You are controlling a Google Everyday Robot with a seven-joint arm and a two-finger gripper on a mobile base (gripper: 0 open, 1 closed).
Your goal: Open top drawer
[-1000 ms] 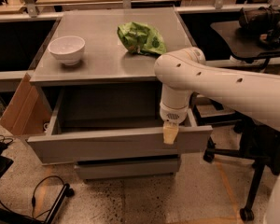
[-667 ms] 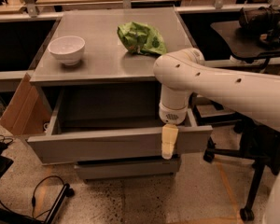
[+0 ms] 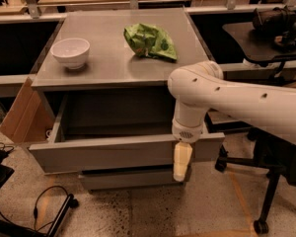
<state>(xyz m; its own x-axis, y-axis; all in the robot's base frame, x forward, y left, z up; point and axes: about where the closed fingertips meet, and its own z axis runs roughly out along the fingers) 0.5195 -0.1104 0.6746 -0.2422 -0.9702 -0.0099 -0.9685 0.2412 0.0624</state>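
Note:
The top drawer (image 3: 103, 154) is a wide grey handleless drawer. It stands pulled out from the grey cabinet (image 3: 113, 70), and its shallow grey inside shows and looks empty. My gripper (image 3: 181, 163) hangs from the white arm and points down in front of the right part of the drawer front, overlapping its lower edge. I cannot tell whether it touches the front. A shorter grey drawer front (image 3: 128, 178) shows below, slightly out.
A white bowl (image 3: 70, 52) and a crumpled green bag (image 3: 150, 41) lie on the cabinet top. A cardboard flap (image 3: 22, 115) leans at the cabinet's left. Black chair legs with castors (image 3: 266, 201) stand at the right. Cables (image 3: 49, 209) lie on the floor at the left.
My gripper has opened wider, and its fingers now reach further down across the drawer's front. The drawer stays pulled out about as far as before.

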